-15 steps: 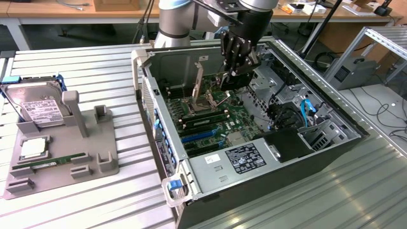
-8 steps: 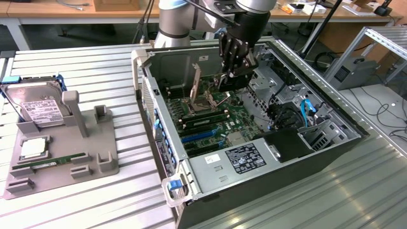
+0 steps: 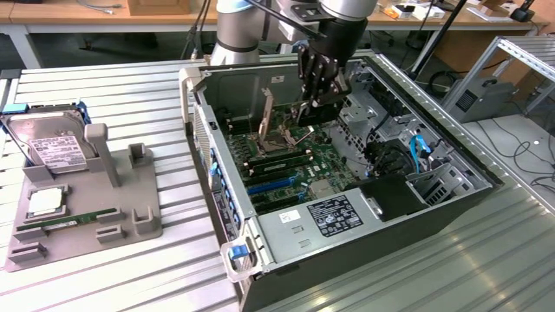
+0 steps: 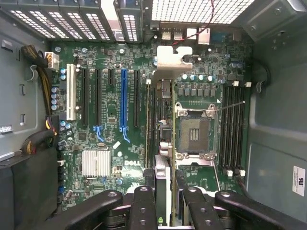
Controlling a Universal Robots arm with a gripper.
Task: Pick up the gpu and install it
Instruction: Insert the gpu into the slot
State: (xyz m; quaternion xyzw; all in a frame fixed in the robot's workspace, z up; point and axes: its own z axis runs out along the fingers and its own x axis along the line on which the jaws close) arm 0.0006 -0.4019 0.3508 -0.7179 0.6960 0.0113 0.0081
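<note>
— Where's the gpu (image 4: pixel 162 120)?
— Inside the open computer case (image 3: pixel 299 224). It stands on edge over the motherboard (image 4: pixel 110 103), just beside the CPU socket (image 4: pixel 194 133), with its silver bracket (image 4: pixel 173 60) toward the case's vented wall.
— And the end effector (image 4: pixel 165 192)?
— Clamped on the gpu, with fingers (image 4: pixel 144 206) on either side of the card.

I see black gripper (image 3: pixel 319 99) clamped on dark flat gpu card (image 3: pixel 310 116), low inside open black computer case (image 3: pixel 347 273), above green motherboard (image 3: pixel 299 170). Silver hard drive (image 3: pixel 54 146) in grey holder (image 3: pixel 87 214).
</note>
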